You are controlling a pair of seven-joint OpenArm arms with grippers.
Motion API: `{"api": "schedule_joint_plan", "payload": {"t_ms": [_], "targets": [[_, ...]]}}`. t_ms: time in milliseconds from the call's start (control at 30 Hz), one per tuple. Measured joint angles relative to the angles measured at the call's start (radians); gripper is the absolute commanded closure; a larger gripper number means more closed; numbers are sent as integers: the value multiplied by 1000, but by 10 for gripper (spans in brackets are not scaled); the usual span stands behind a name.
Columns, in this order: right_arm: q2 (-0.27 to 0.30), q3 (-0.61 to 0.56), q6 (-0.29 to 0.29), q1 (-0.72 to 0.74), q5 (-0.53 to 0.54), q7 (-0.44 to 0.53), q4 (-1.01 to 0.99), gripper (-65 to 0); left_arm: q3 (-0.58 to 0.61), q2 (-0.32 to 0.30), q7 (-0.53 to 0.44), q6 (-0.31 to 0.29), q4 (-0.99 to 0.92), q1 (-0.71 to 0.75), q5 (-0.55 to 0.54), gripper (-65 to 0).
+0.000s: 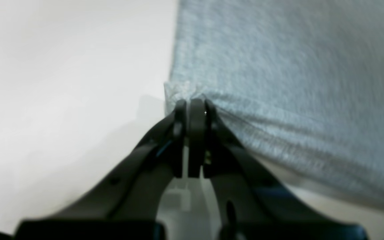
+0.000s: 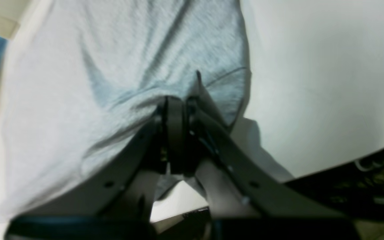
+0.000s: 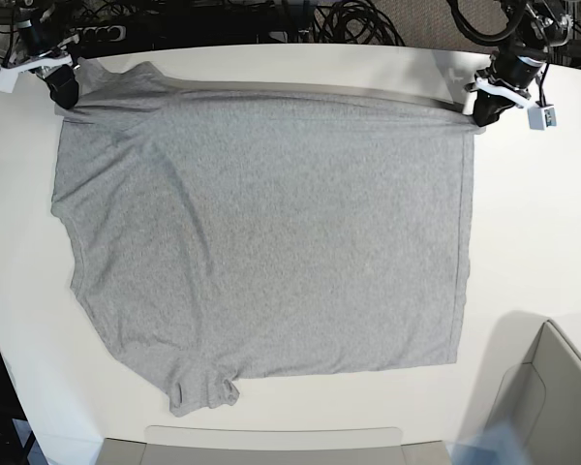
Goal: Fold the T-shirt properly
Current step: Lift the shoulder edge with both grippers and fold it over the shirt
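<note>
The light grey T-shirt (image 3: pixel 261 232) lies spread on the white table, plain side up, its far edge pulled taut between both grippers. My left gripper (image 3: pixel 479 114) is shut on the shirt's far right corner at the hem; in the left wrist view the cloth (image 1: pixel 295 83) bunches at the left gripper (image 1: pixel 193 105). My right gripper (image 3: pixel 66 97) is shut on the far left corner near the sleeve; in the right wrist view the fabric (image 2: pixel 112 66) drapes away from the right gripper (image 2: pixel 177 101). A sleeve (image 3: pixel 203 390) sits crumpled at the near edge.
The white table (image 3: pixel 533 252) runs out to the right of the shirt. A grey bin (image 3: pixel 542 407) stands at the near right corner. Cables (image 3: pixel 349 24) lie beyond the far table edge. A flat grey panel (image 3: pixel 271 446) sits at the near edge.
</note>
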Motion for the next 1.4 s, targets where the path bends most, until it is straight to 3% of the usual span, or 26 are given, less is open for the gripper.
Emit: {"api": "schedule_joint_plan", "payload": {"t_ms": [133,200,267,467,633,833,900,1067,1133,1267,1400], "targets": [[-8,54,-2,99,0,-148,4,0,0,-1,-6,9,85,-8,-3,0],[-20,82,-6,144,-5,-233,4,0,0,-4,-10,85,113,-13,-12,0],[-39,100,-9,188,-54,-322,3,0,2,-5,-11,143,126,-13,-6,0],[-118,199,-5,375,-240,-605,19,0,32,-26,0,217,128,-50,-5,0],[-205,273,10,528,-417,-819,74,0,118,-81,-2,311,129,-70,-3,0],[-228,272,39,645,-548,-896,81,0,150,-108,9,312,108,-154,-7,0],[-251,272,38,681,-592,-904,82,0,195,-135,47,317,76,-182,47,0],[-263,269,46,723,-672,-937,78,0,239,-132,49,311,45,-256,146,0],[-258,269,46,736,-679,-934,78,0,240,-130,49,313,40,-275,148,0],[-240,218,110,810,-672,-930,-35,0,240,-127,51,316,-28,-332,163,0],[-195,168,107,864,-685,-929,-155,0,243,-103,53,312,-95,-394,183,0]]}}
